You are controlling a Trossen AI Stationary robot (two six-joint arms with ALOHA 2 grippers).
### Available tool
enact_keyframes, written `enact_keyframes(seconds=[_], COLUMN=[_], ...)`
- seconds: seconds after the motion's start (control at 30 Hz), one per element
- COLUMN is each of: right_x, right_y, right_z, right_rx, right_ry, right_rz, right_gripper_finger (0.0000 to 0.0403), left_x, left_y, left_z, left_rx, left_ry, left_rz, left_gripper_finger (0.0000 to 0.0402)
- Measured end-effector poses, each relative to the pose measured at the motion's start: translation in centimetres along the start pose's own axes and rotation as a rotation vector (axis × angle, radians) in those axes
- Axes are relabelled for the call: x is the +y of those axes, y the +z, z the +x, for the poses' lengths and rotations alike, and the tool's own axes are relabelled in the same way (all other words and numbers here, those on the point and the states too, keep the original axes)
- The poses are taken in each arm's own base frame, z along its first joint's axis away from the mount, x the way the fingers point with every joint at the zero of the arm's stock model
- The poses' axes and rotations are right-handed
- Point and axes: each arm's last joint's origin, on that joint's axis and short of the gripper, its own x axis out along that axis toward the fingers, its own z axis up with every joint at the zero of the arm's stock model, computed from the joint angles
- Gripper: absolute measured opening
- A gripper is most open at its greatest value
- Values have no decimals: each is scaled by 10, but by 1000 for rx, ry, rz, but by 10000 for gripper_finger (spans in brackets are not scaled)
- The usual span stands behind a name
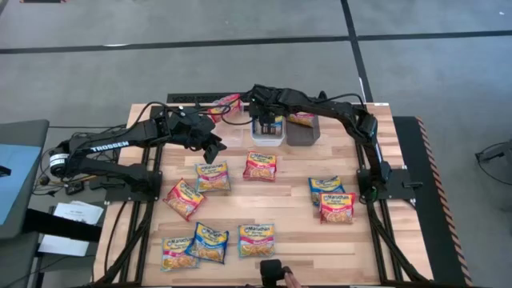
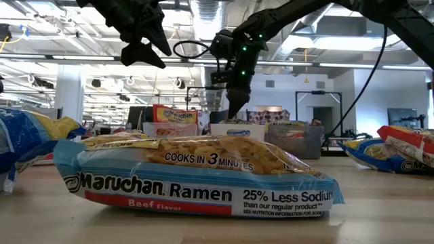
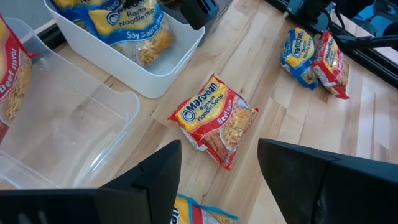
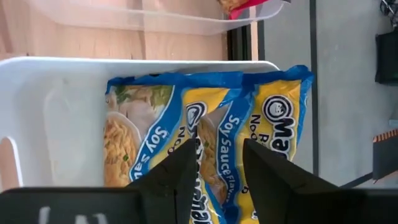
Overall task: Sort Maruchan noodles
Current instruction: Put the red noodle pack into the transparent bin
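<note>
Several Maruchan noodle packets lie flat on the wooden table: a blue one [image 1: 213,176], red ones [image 1: 261,166] [image 1: 184,198], a pair at the right [image 1: 332,198] and more along the near edge [image 1: 208,242]. Two blue-and-yellow Soy Sauce packets [image 4: 186,130] lie in the white bin [image 1: 268,138], one leaning over its rim. My right gripper [image 4: 219,155] [image 1: 266,124] hangs just above them, fingers pointing down and apart. My left gripper [image 3: 217,155] [image 1: 213,152] stands open in the air left of a red Beef packet [image 3: 214,120].
A clear bin [image 1: 226,104] holding a red packet stands left of the white bin, and a dark grey bin [image 1: 302,132] with a packet stands to its right, all at the table's far edge. A Beef packet [image 2: 196,176] fills the low view's foreground.
</note>
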Motion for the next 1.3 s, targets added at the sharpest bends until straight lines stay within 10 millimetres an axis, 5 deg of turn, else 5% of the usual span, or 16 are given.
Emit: enact_keyframes(seconds=[0.23,0.63,1.3], right_x=[7,33,110], right_y=[4,32,18], right_z=[-3,-51,-79], right_rx=[4,-4,294], right_ry=[-10,-13,90], right_rz=[4,101,148], right_gripper_finger=[153,152,152], left_x=[0,0,3], left_y=[0,0,-9], left_z=[0,0,0], left_rx=[0,0,95], left_ry=[0,0,25], left_rz=[31,34,127], left_gripper_finger=[199,199,199])
